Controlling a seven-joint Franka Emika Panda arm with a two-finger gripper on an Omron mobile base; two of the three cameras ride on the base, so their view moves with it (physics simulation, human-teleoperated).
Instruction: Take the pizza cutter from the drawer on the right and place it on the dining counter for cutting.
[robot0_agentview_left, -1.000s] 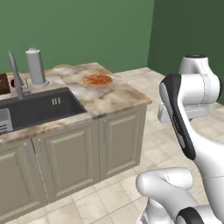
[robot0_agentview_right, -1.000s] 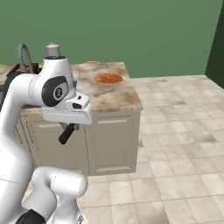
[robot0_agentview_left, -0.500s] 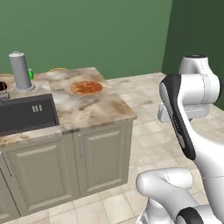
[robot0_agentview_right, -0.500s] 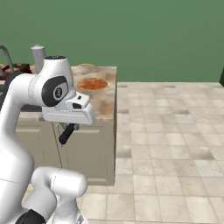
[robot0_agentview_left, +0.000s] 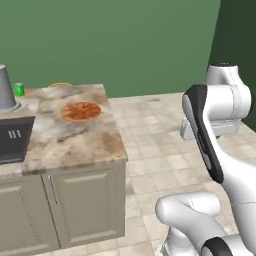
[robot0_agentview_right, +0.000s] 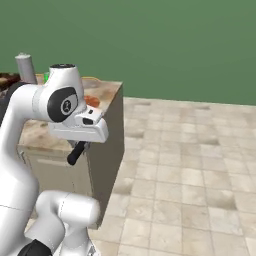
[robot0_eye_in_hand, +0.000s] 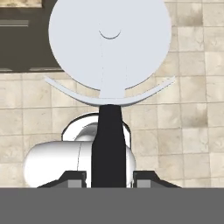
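Pizza cutter (robot0_eye_in_hand: 109, 52) sits clamped by its black handle between the gripper (robot0_eye_in_hand: 108, 177) fingers, wheel outward, for carrying toward the dining counter (robot0_agentview_left: 75, 137).

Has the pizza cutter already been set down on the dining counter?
No: in the hand view the pizza cutter sits with its black handle between the gripper fingertips, above floor tiles, not on the dining counter.

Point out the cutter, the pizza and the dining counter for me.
cutter (robot0_eye_in_hand: 109, 48), hand view, on the round wheel blade.
pizza (robot0_agentview_left: 80, 111), left base view, on its middle.
dining counter (robot0_agentview_left: 85, 140), left base view, on bare marbled top.
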